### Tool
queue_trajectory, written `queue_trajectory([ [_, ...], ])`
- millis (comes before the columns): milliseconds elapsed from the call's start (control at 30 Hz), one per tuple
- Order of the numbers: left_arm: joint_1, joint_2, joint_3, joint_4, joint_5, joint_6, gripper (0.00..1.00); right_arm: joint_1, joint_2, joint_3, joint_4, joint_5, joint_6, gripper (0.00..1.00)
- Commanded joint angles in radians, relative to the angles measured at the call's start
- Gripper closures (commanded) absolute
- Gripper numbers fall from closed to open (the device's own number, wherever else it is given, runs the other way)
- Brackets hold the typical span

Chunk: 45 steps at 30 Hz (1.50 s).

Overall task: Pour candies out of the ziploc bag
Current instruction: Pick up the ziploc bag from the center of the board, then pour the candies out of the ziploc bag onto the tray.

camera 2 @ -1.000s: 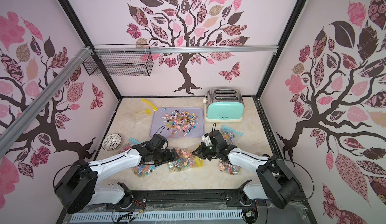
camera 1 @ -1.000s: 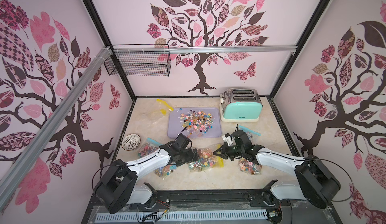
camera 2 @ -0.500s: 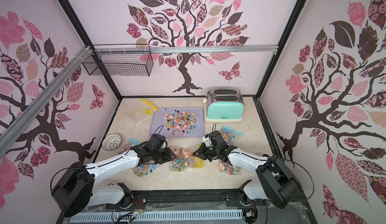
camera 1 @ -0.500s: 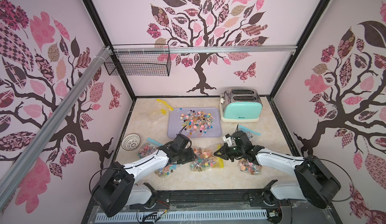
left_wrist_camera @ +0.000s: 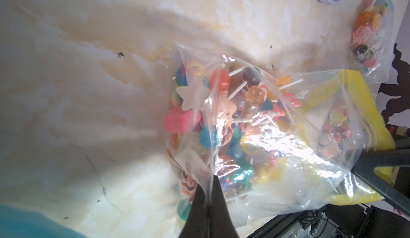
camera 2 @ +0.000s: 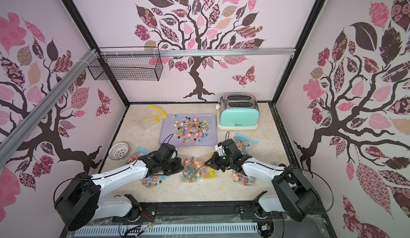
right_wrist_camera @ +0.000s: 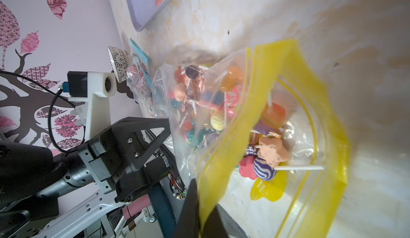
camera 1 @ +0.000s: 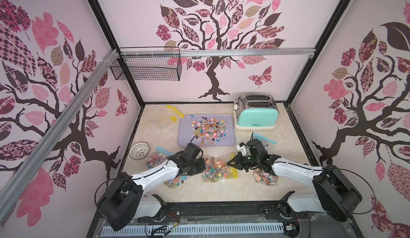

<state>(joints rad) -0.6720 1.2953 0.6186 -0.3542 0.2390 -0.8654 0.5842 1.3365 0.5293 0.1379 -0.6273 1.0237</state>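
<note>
A clear ziploc bag (camera 1: 216, 167) with a yellow zip strip lies at the front middle of the table, full of candies (left_wrist_camera: 233, 115) on white sticks. My left gripper (left_wrist_camera: 208, 194) is shut on a fold of the clear plastic at the bag's closed end. My right gripper (right_wrist_camera: 200, 212) is shut on the yellow zip strip at the mouth, which gapes open. In both top views the left gripper (camera 1: 203, 164) and the right gripper (camera 1: 230, 162) flank the bag. More candies (camera 1: 207, 129) lie heaped on the lilac tray (camera 1: 184, 134) behind.
Other filled bags lie at the front left (camera 1: 175, 181), left (camera 1: 155, 158), front right (camera 1: 265, 178) and right (camera 1: 265, 140). An empty yellow-zip bag (camera 1: 170, 117), a mint toaster (camera 1: 257, 115) and a white bowl (camera 1: 139, 150) stand around the tray.
My left gripper has closed from wide open onto the bag's clear plastic. The right gripper has kept its hold on the yellow strip and stayed put.
</note>
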Motion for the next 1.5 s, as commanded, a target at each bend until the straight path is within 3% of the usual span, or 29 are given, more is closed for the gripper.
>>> queue_trajectory([
  [0,0.004,-0.044,-0.005,0.009,-0.016,0.002,1.0,0.011,0.012,0.016,-0.022,0.004,-0.029,1.0],
  [267,0.03,-0.096,0.056,-0.031,-0.049,0.035,1.0,0.012,0.009,0.212,-0.204,0.041,-0.151,1.0],
  [667,0.225,-0.036,0.241,-0.093,0.008,0.151,1.0,0.01,0.151,0.604,-0.429,0.104,-0.31,1.0],
  [1100,0.399,0.32,0.601,-0.041,0.058,0.259,1.0,-0.108,0.526,1.109,-0.562,0.087,-0.414,1.0],
  [1467,0.423,0.615,0.842,-0.035,0.067,0.306,1.0,-0.153,0.844,1.402,-0.641,0.095,-0.449,1.0],
])
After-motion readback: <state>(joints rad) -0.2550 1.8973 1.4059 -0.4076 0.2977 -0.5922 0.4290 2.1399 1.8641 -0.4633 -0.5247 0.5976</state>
